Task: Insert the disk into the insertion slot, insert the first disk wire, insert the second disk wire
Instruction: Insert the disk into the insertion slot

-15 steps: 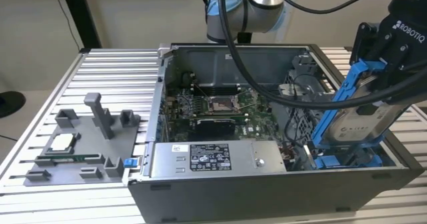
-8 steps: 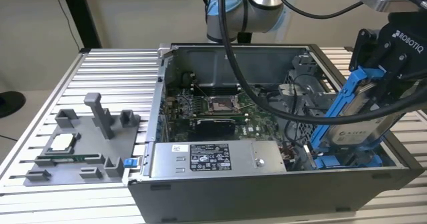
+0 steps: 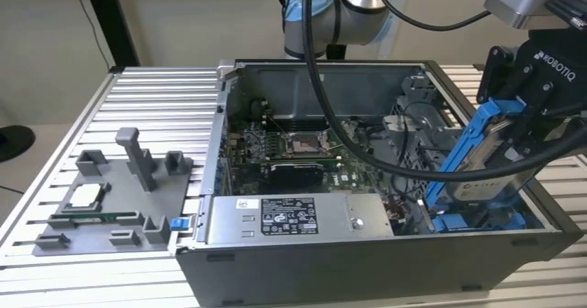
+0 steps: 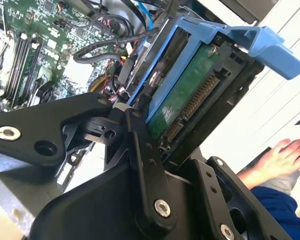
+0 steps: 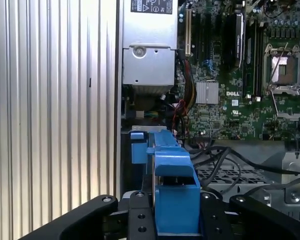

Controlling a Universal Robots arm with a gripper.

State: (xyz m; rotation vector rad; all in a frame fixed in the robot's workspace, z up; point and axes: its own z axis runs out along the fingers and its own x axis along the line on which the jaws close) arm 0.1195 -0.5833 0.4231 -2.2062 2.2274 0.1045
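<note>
My gripper [image 3: 521,126] is shut on the disk [image 3: 484,158], a silver-grey drive in a bright blue frame. It holds the disk steeply tilted over the case's end at the exterior view's right. The disk's lower end dips into the case, just above the insertion slot [image 3: 472,223] with its blue rails. In the second wrist view the disk's green circuit board [image 4: 186,99] and blue frame [image 4: 262,44] sit between my black fingers [image 4: 140,142]. In the first wrist view the blue frame [image 5: 175,192] stands between the fingers. Black cables [image 5: 225,152] lie by the perforated metal; which are the disk wires I cannot tell.
The open computer case [image 3: 367,260] holds a grey power-supply box [image 3: 293,218] and a motherboard with a CPU socket [image 3: 304,143]. A grey fixture [image 3: 110,198] lies on the ribbed table at the exterior view's left. A person's hand [image 4: 282,157] rests beyond the case.
</note>
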